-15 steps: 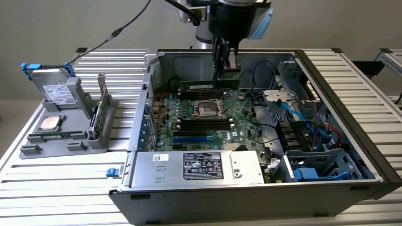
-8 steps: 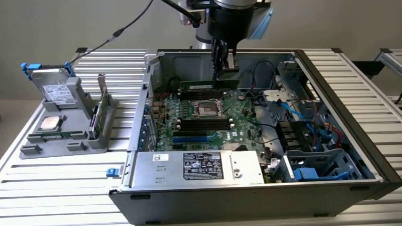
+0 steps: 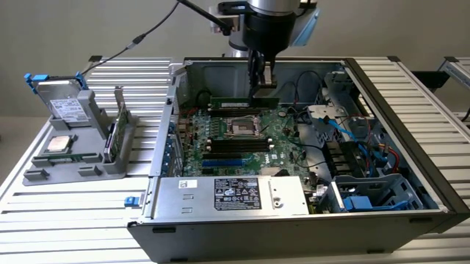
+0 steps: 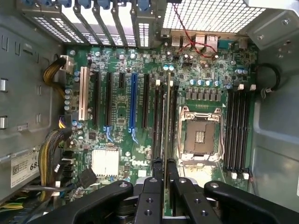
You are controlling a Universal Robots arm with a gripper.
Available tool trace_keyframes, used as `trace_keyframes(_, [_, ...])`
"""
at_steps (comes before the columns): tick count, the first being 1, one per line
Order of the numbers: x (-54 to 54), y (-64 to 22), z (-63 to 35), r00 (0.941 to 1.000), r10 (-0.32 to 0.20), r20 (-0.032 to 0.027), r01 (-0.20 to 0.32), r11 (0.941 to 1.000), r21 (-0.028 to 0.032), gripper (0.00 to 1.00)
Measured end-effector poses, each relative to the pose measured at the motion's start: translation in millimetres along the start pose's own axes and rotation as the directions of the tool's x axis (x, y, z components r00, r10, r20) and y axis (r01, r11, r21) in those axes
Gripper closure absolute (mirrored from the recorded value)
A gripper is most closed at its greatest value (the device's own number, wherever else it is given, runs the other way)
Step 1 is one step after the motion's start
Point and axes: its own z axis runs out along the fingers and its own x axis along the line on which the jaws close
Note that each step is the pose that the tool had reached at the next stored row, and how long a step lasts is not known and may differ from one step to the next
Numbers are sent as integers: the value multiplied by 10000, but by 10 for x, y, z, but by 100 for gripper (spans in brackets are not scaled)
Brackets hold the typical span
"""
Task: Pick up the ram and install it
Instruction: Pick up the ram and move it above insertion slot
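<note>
The black two-fingered gripper (image 3: pixel 263 88) reaches down into the open grey metal computer case (image 3: pixel 294 236) that lies on its side on the ribbed aluminium counter (image 3: pixel 74 214). It is clenched on the ram (image 3: pixel 235 102), a long thin green circuit-board stick, pinching it by its upper edge. In the exterior view the ram lies level, at 12 o'clock from the square silver processor socket (image 3: pixel 242 126), just over the black memory slots on the green motherboard (image 3: pixel 276 140); I cannot tell whether it touches them. From the wrist view the ram (image 4: pixel 166 116) shows edge-on as a pale sliver running out from between the fingers of the gripper (image 4: pixel 164 163), beside the socket (image 4: pixel 201 135). The silver power supply box (image 3: pixel 235 195) sits at 6 o'clock from the socket, and a grey parts holder (image 3: pixel 44 176) stands at 9 o'clock from the case.
</note>
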Motion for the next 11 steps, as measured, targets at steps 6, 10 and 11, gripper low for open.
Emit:
trace_keyframes(6, [-19, -2, 52, 9995, 262, -176, -262, 9997, -5, 86])
trace_keyframes(10, [-106, -7, 71, 9983, 273, -505, -275, 9996, -15, 86])
trace_keyframes(11, [-126, -7, 73, 9980, 277, -571, -278, 9996, -16, 86])
